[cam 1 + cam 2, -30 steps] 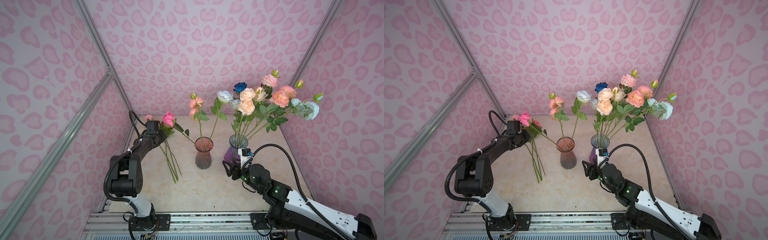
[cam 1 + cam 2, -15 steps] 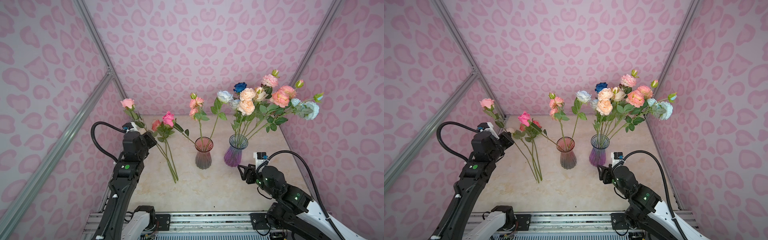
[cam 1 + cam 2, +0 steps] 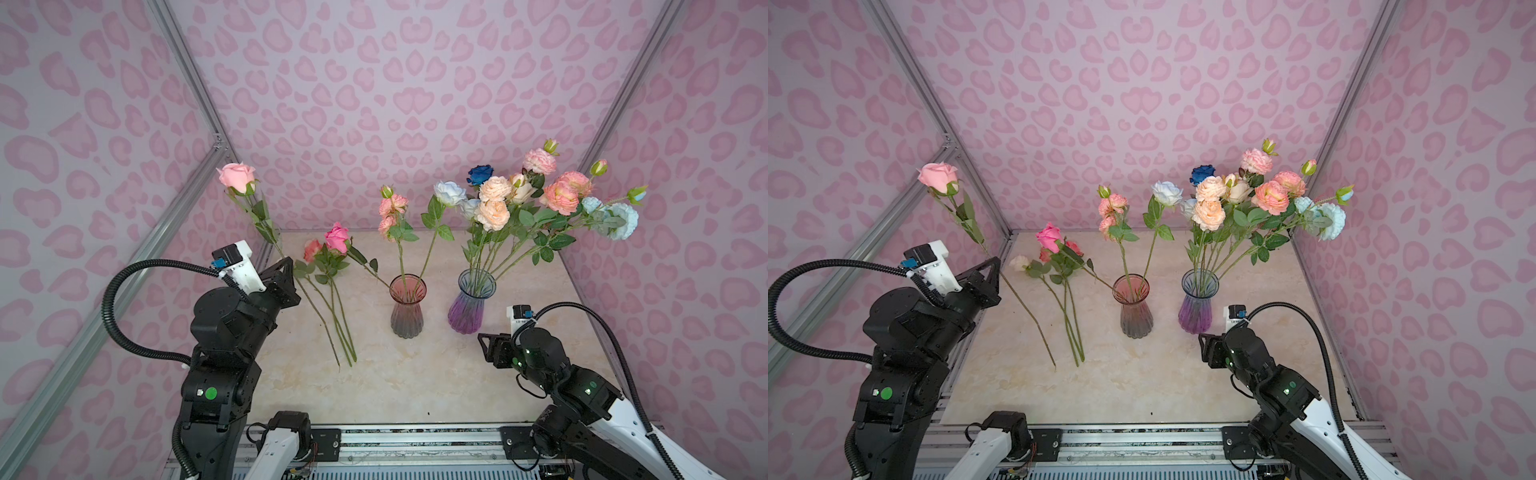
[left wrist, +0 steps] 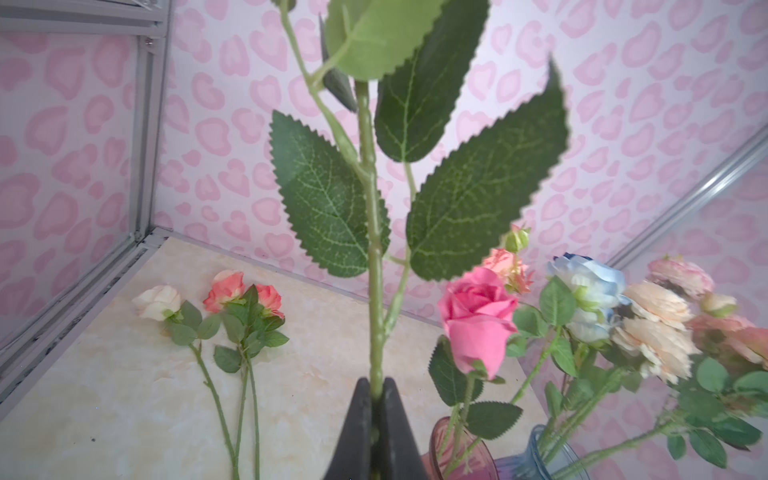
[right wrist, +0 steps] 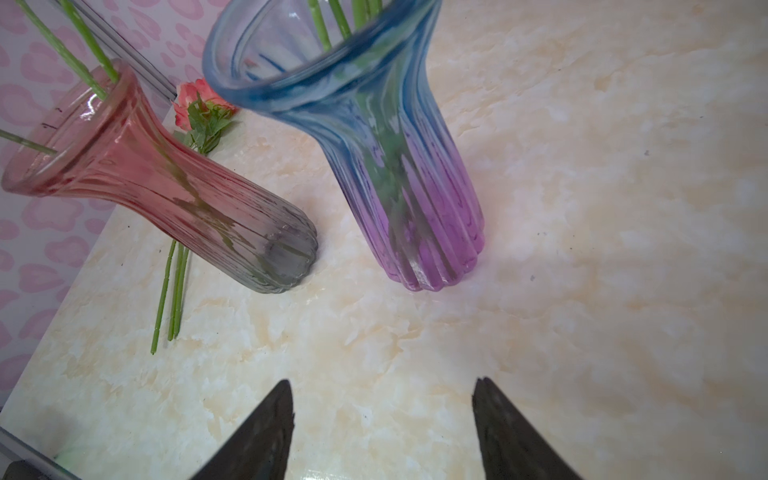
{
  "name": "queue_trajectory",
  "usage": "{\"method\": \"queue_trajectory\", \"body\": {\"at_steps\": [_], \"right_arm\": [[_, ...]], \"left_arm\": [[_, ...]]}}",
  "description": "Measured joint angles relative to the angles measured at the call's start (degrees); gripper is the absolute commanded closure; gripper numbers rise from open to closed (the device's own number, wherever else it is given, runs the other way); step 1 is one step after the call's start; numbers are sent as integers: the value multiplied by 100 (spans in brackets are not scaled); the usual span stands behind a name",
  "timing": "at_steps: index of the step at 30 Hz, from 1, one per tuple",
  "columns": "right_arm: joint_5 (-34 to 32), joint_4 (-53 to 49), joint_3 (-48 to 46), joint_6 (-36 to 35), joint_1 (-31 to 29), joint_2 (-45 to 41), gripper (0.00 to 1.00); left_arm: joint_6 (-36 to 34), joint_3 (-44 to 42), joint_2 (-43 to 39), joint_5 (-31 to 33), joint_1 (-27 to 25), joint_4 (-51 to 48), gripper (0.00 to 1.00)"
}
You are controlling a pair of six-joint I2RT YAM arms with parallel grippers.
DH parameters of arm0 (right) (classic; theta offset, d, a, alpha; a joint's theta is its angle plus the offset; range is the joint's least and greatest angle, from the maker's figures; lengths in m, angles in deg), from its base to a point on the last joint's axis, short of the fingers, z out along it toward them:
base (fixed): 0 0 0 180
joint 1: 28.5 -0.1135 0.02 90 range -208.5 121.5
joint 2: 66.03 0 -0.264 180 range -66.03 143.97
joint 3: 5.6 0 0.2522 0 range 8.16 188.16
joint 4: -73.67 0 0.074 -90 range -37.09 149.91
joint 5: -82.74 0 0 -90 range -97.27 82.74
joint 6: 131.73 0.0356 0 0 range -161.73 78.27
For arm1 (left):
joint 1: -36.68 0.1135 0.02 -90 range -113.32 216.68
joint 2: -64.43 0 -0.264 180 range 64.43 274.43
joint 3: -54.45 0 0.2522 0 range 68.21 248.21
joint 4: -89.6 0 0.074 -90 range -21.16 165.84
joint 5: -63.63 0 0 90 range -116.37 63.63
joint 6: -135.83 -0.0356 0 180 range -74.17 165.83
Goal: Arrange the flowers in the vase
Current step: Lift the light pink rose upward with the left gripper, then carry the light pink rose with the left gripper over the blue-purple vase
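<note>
The left pincer [image 4: 376,384] is clamped tight on the stem of a pale pink rose [image 3: 237,176], held up over the desk [image 3: 415,382]; in both top views the stem slants from bloom at 11 o'clock to cut end at 5 o'clock; the red-tinted vase [image 3: 407,305] stands between 3 and 4 o'clock from that grip, nearer this arm than the purple vase [image 3: 471,309]; the stem likely needs tipping upright over that mouth; the right pincer [image 5: 382,386] gapes wide, empty, near the purple vase.
</note>
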Motion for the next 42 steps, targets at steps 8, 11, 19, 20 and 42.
{"method": "queue_trajectory", "body": {"at_steps": [8, 11, 19, 20, 42], "right_arm": [[63, 127, 74, -157, 402, 39, 31], [184, 243, 74, -199, 487, 234, 31], [304, 470, 291, -350, 518, 560, 31], [304, 474, 291, -350, 522, 560, 31], [302, 833, 151, -363, 549, 356, 31]], "left_arm": [[-92, 328, -199, -623, -164, 273, 97], [-39, 426, 4, -833, -330, 411, 97], [-422, 809, 636, -623, -1849, 645, 97], [-533, 918, 776, -509, -2142, 649, 97], [-2273, 1523, 3171, 42, -4052, 3407, 97]]}}
